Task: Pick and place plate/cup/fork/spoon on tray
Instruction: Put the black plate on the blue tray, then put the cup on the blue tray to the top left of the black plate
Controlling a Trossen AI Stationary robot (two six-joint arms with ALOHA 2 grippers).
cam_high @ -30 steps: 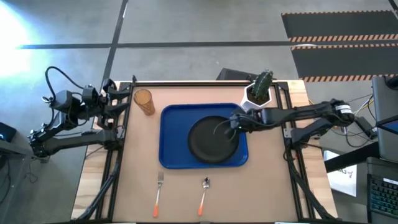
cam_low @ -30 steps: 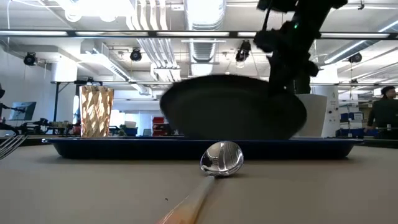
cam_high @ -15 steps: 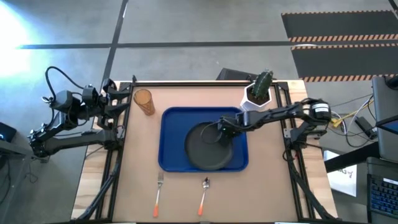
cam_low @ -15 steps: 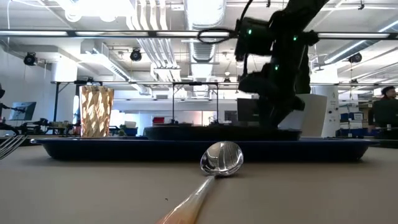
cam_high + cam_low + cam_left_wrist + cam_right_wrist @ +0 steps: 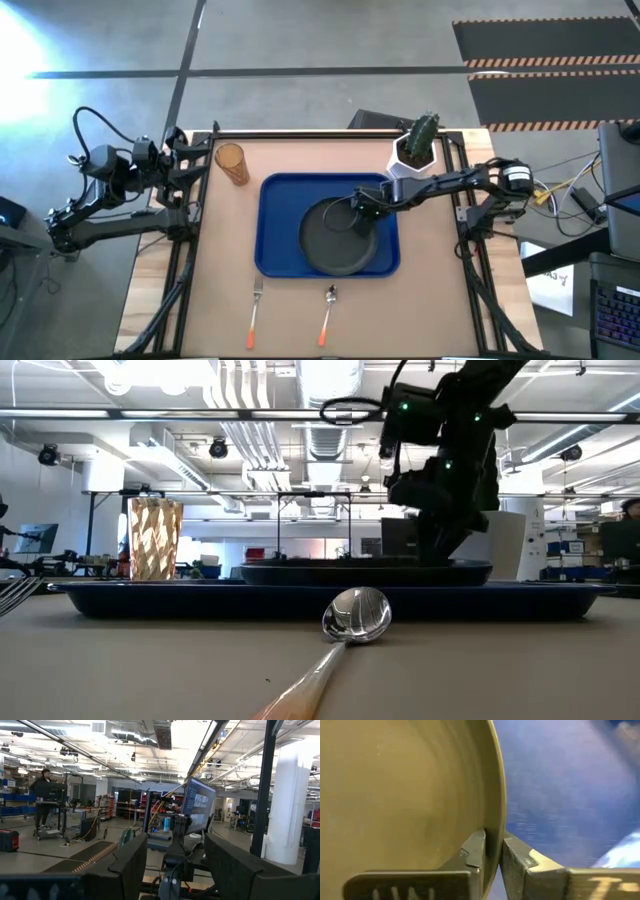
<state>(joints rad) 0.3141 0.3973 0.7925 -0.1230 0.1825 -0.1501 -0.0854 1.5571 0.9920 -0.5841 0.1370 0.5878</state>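
From above, the round black plate (image 5: 338, 236) lies flat inside the big blue plastic tray (image 5: 277, 224). The right claw (image 5: 361, 208) sits over the plate's far right rim. The see-through brown plastic cup (image 5: 231, 163) stands outside the tray, well left of that claw. The left claw (image 5: 190, 165) waits by the table's left edge.

From table height, the plate (image 5: 365, 571) rests in the tray (image 5: 150, 599).

The right wrist view shows the claw (image 5: 491, 854) clamped on the plate's rim (image 5: 496, 795). No writing can be read.

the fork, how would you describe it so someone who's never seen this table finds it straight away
Start at the blue tray in the middle of the table. On the bare tan surface between the tray's long edge and the table edge lie two orange-handled utensils. The fork is the one under the tray's corner on the left arm's side; it ends in tines, while the spoon beside it has a rounded bowl.
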